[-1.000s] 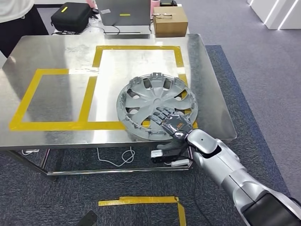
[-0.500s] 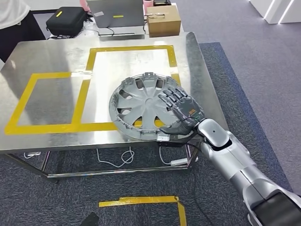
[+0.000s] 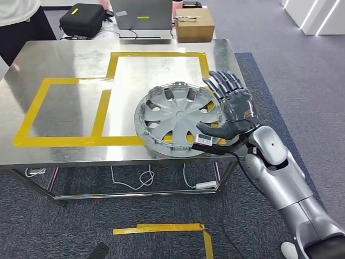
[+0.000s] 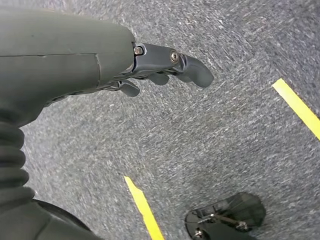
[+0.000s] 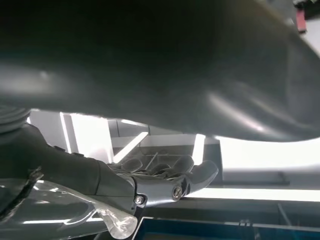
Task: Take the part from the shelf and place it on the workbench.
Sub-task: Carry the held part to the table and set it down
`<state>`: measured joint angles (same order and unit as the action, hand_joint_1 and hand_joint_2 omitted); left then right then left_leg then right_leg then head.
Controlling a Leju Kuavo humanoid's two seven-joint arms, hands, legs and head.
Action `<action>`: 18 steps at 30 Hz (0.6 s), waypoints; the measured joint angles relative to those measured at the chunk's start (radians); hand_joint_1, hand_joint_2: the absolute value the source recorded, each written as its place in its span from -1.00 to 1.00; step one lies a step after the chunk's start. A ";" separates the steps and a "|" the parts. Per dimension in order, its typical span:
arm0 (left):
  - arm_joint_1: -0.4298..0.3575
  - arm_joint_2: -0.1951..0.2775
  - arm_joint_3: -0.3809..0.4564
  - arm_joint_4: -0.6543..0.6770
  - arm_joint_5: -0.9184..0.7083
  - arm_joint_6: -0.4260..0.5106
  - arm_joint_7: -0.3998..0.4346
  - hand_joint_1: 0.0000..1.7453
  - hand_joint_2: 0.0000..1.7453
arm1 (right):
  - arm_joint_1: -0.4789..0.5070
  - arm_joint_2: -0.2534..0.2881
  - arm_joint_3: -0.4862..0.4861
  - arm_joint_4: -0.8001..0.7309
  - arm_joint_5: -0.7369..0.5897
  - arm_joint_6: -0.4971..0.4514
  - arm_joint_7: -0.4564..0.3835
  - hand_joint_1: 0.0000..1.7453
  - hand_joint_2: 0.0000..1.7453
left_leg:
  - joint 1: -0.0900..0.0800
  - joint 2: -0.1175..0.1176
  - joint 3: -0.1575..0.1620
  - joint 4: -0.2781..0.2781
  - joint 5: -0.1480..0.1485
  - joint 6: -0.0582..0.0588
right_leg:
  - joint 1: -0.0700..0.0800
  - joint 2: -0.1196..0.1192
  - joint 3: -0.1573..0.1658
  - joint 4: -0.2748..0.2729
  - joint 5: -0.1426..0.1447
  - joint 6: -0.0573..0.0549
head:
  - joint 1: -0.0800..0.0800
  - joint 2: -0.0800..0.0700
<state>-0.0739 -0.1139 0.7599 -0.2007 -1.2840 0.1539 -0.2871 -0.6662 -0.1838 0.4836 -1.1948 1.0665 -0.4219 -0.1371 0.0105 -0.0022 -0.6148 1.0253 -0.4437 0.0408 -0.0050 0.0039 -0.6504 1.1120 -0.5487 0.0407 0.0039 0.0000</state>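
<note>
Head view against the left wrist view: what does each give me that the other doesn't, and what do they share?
Head view alone: the hubcap lying on the steel workbench, and the right hand open at its right edge, fingers spread. Left wrist view alone: the left hand hanging over the floor, holding nothing. Both share the grey carpet and yellow floor tape.

The wheel cover (image 3: 179,120) lies flat on the worktop (image 3: 61,59), toward its near right corner. The right hand (image 3: 233,110) sits just right of the wheel cover, over its right rim. Behind the worktop, a cardboard box (image 3: 194,24) stands right of a laptop (image 3: 142,14); a case (image 3: 81,19) lies left of it.
</note>
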 joint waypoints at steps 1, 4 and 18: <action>-0.001 0.000 0.002 0.000 0.002 0.000 -0.001 -1.00 1.00 | 0.005 -0.003 -0.008 -0.014 -0.018 0.000 -0.001 -1.00 -1.00 | 0.000 0.000 -0.008 0.000 0.006 0.003 | -0.001 -0.001 -0.022 0.067 -0.042 0.004 | 0.002 0.000; 0.001 -0.001 0.006 0.000 0.005 0.002 -0.005 -1.00 1.00 | 0.024 -0.017 -0.039 -0.058 -0.070 0.005 -0.006 -1.00 -1.00 | -0.001 0.000 -0.035 0.001 0.027 0.004 | -0.003 -0.001 -0.038 0.177 -0.085 0.009 | 0.002 0.000; 0.002 -0.002 0.012 0.000 0.007 0.006 -0.009 -1.00 1.00 | 0.028 -0.029 -0.081 -0.126 -0.091 0.010 -0.015 -1.00 -1.00 | -0.005 -0.002 -0.070 -0.007 0.091 -0.038 | 0.003 -0.002 0.148 -0.127 0.013 -0.020 | 0.007 0.000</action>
<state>-0.0722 -0.1160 0.7722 -0.2007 -1.2768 0.1602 -0.2960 -0.6387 -0.2125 0.4025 -1.3210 0.9753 -0.4119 -0.1518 0.0057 -0.0045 -0.6845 1.0180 -0.3529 0.0033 -0.0020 0.0023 -0.5027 0.9850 -0.5355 0.0205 0.0107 0.0000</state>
